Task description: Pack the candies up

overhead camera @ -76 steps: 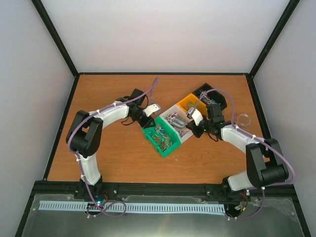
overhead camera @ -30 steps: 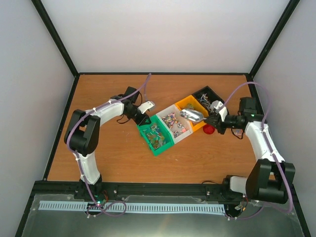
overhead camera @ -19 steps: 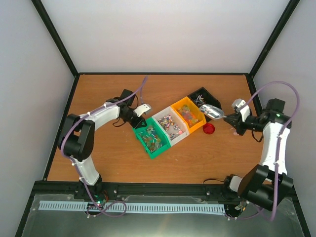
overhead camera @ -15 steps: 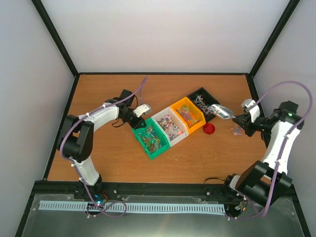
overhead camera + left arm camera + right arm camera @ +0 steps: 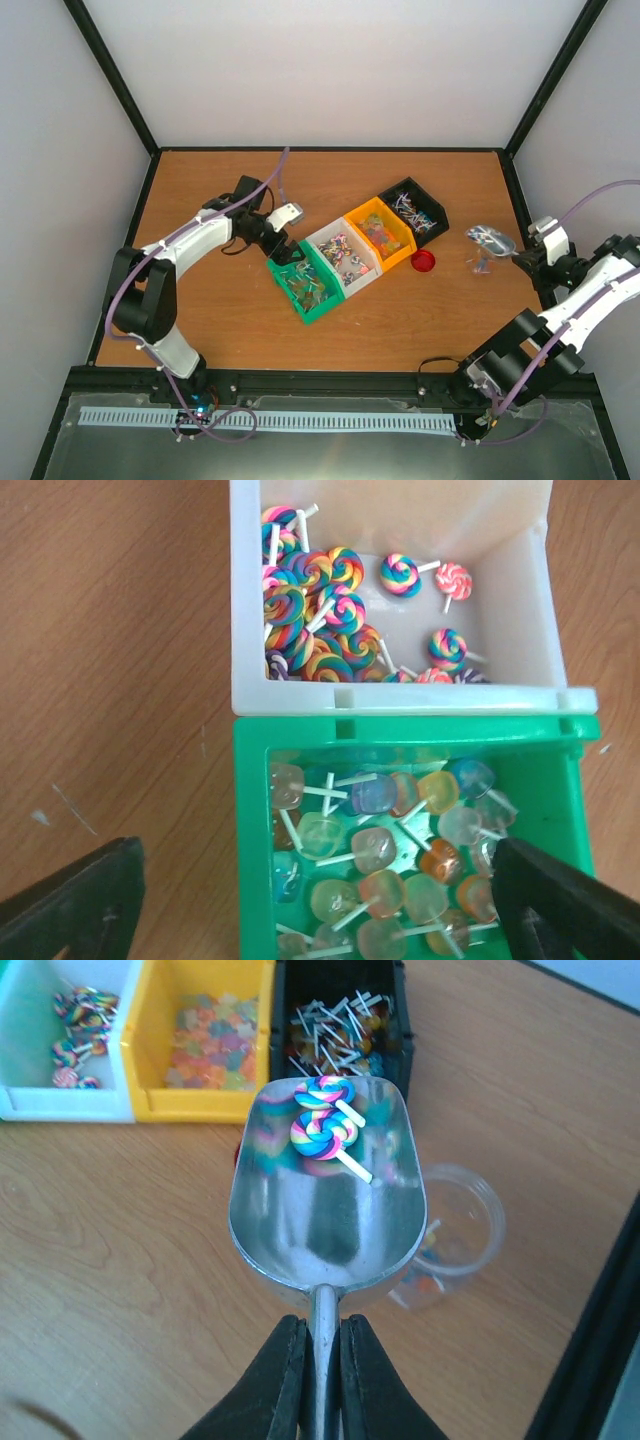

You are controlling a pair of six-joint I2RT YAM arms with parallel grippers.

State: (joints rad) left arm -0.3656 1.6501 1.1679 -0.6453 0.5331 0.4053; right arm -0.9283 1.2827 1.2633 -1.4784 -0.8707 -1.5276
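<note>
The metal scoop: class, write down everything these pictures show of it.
The scoop is shiny silver metal, with a rounded bowl and a thin handle. The right gripper is shut on that handle, holding the bowl roughly level with its open end away from the wrist camera. Two swirled lollipops with white sticks lie near its front lip. It hangs in the air, partly over a clear jar, with no visible contact.

Wooden table (image 5: 230, 320) is carrying four bins sitting side by side in a diagonal row: green bin (image 5: 250, 840), white bin (image 5: 400, 698), orange bin (image 5: 258, 1030), black bin (image 5: 279, 1020). Red lid (image 5: 423, 262) is lying just beside the orange bin. Clear jar (image 5: 465, 1225) is standing nearer the right edge.
</note>
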